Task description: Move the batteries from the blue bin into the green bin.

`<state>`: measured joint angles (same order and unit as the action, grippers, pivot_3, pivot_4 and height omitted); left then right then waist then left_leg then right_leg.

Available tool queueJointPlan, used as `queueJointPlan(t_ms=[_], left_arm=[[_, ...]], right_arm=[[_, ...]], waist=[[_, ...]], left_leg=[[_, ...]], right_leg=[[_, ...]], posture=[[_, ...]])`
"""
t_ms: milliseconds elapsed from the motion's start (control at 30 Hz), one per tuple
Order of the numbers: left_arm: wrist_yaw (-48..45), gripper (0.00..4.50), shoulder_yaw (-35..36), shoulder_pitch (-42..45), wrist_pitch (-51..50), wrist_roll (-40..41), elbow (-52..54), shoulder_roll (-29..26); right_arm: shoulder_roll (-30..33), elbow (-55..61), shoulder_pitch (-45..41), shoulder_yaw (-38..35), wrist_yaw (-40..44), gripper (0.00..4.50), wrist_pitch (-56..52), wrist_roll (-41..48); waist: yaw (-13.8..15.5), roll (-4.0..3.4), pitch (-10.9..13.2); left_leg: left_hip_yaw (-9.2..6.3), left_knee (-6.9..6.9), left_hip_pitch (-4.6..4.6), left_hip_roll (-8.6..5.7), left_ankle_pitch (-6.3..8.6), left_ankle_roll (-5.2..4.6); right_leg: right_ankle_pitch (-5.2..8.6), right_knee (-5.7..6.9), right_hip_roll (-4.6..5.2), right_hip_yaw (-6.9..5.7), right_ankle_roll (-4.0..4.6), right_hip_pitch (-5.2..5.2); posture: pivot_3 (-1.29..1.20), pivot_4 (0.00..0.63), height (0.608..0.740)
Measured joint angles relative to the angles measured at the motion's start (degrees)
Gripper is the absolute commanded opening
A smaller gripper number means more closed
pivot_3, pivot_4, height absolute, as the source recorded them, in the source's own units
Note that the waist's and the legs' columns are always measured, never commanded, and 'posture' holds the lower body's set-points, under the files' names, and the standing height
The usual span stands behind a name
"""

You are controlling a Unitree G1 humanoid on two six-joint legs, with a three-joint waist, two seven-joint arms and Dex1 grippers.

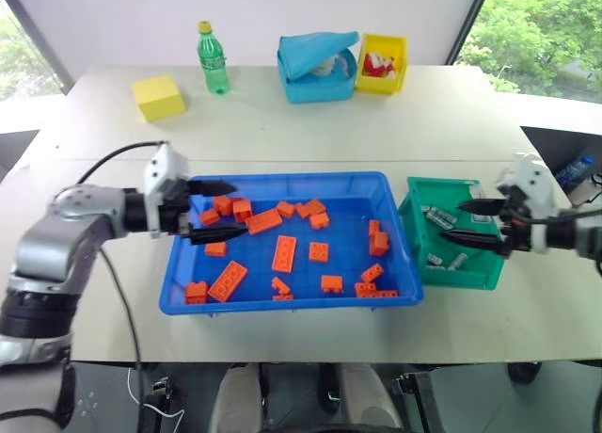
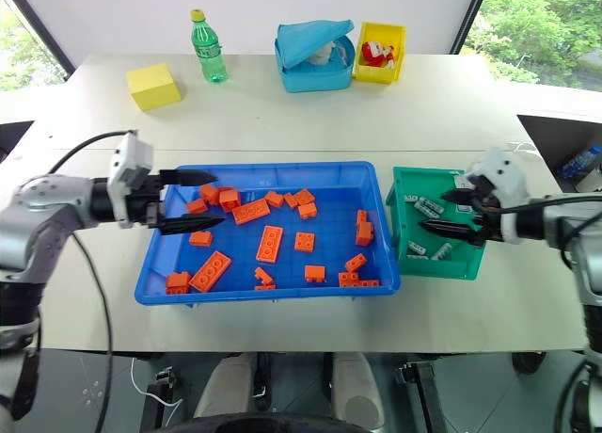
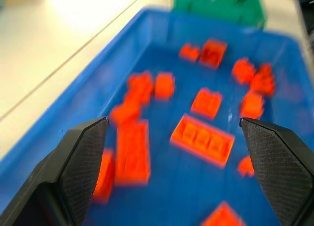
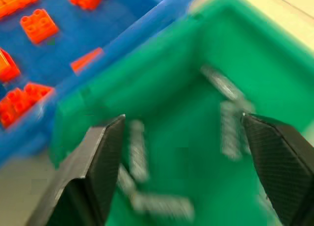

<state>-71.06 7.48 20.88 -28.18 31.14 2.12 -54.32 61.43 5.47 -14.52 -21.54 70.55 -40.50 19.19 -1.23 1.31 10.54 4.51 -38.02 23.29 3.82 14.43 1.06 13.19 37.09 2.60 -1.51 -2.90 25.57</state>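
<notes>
1. Broad white tabletop (image 1: 282, 122), carrying every container; the two task bins stand side by side around the middle of its depth, within reach of both arms

2. Large shallow bright-blue plastic bin with rolled rim (image 1: 282, 180), the source tray, set centrally between the arms. It holds scattered orange toy bricks (image 1: 284, 252); no silvery cylinder can be made out among them, so the sorting looks finished or nearly so

3. Small deep teal-green plastic bin with sloped walls (image 1: 461, 275), just beside the blue bin's right end, apparently so that transfers are short. The batteries (image 1: 439, 217), small silvery-white cylinders, lie loose on its floor in several directions, as dropped items do

4. Light-blue lidded box (image 1: 315, 66), small yellow bin (image 1: 381, 64), yellow block (image 1: 158, 97) and green plastic bottle (image 1: 213, 58), ranged along the far side, well apart from the work

5. Left gripper (image 1: 211, 210), two black fingers spread wide, holding nothing, poised over the blue bin's left end, seemingly ready to search the bricks

6. Right gripper (image 1: 478, 221), fingers parted wide and empty, hanging above the green bin with batteries below it in the right wrist view, a pose that fits a release just made
</notes>
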Motion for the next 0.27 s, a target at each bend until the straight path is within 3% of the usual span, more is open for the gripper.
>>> queueJointPlan(t_ms=[133, 267], left_arm=[[-4.0, 4.5, 7.8, -4.5, 1.4, -0.1, -4.2, -6.8], [-6.2, 4.5, 13.4, -7.4, 3.1, -0.2, -8.4, -9.6]], right_arm=[[5.1, -6.9, 3.0, -6.6, 6.5, 3.98, 10.2, 0.5], [5.9, -14.6, 6.6, -8.3, 13.2, 3.98, 15.7, 1.4]], waist=[[0.5, 0.01, 0.0], [0.7, 0.02, 0.0]], left_leg=[[-0.01, 0.02, -0.02, 0.0, 0.01, 0.01], [0.03, 0.01, -0.03, -0.03, 0.01, 0.02]], right_leg=[[0.24, -0.06, 0.08, -0.07, 0.3, -0.05], [0.22, -0.1, 0.21, -0.08, 0.34, -0.11]], posture=[[0.0, 0.15, 0.736], [0.0, 0.15, 0.736]])
